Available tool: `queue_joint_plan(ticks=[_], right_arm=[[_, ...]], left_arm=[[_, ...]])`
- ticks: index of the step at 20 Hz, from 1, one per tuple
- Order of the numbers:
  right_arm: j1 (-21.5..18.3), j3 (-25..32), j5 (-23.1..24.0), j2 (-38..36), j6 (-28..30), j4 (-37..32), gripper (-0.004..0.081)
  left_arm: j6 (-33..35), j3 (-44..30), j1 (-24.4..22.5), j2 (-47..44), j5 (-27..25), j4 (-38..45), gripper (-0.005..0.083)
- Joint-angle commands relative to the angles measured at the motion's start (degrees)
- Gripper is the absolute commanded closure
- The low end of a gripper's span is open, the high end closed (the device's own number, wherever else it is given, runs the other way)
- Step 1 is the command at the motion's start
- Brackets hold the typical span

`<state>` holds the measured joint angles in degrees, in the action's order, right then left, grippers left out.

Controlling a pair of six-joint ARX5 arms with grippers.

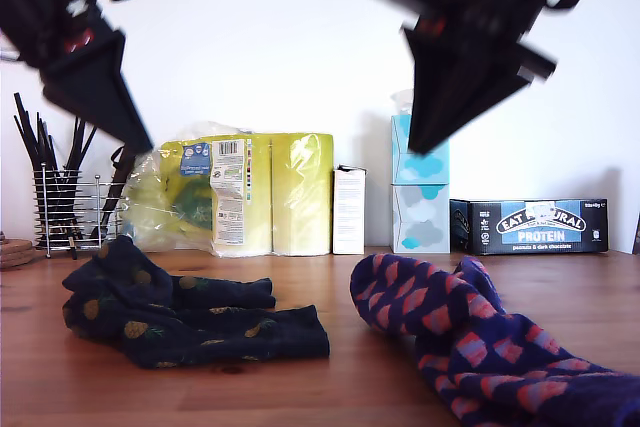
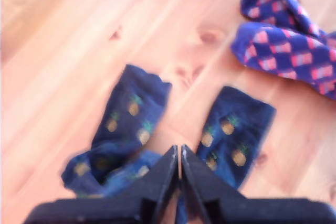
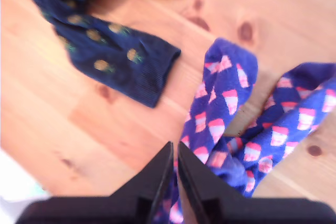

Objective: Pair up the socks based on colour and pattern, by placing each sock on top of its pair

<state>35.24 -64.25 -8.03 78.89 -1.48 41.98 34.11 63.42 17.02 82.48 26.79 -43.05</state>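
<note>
Wooden table (image 1: 330, 367), light grain w/ dark knots. Contents:

1. Navy pineapple socks (image 1: 185, 317) – crumpled heap on the exterior view's left, front half of table. First wrist view shows two legs of the heap lying side by side, cuffs apart, bare wood between. Whether this is one sock or two overlapped: can't tell.
2. Blue-purple socks w/ pink blocks (image 1: 470, 347) – bunched on the exterior view's right, running off that view's lower right corner. Folded over themselves; count unclear. Near the navy heap but not touching it, strip of bare wood between.
3. My first gripper (image 2: 179, 153) – raised above the navy heap, well clear of the table; fingers pressed together, nothing between them. In the exterior view it's the dark blurred arm at upper left.
4. My second gripper (image 3: 175, 150) – raised over the blue-purple socks; fingers pressed together, nothing pinched. Exterior view: blurred arm at upper right.

Back row by the wall, exterior view left to right: wire holder of black sticks (image 1: 62, 197), yellow wrapped paper rolls (image 1: 235, 192), small white carton (image 1: 349, 209), two stacked tissue boxes (image 1: 419, 187), dark protein bar box (image 1: 530, 226).
</note>
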Motion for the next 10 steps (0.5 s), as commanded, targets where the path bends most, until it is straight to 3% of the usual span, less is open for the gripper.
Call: queue_joint_plan(ticks=[1, 6, 10], right_arm=[[-0.1, 0.8, -0.9, -4.8, 0.2, 1.4, 0.0782], [-0.1, 0.8, -0.8, -12.4, 0.3, 8.2, 0.0782], [-0.1, 0.8, -0.6, -16.3, 0.4, 11.4, 0.0782]], left_arm=[[1.1, -2.1, -0.3, 1.0, -0.6, 1.3, 0.0793], [-0.2, -3.0, 1.5, 8.1, 0.3, 7.0, 0.0793], [-9.4, -3.0, 8.0, 11.7, -0.6, 20.9, 0.0793]])
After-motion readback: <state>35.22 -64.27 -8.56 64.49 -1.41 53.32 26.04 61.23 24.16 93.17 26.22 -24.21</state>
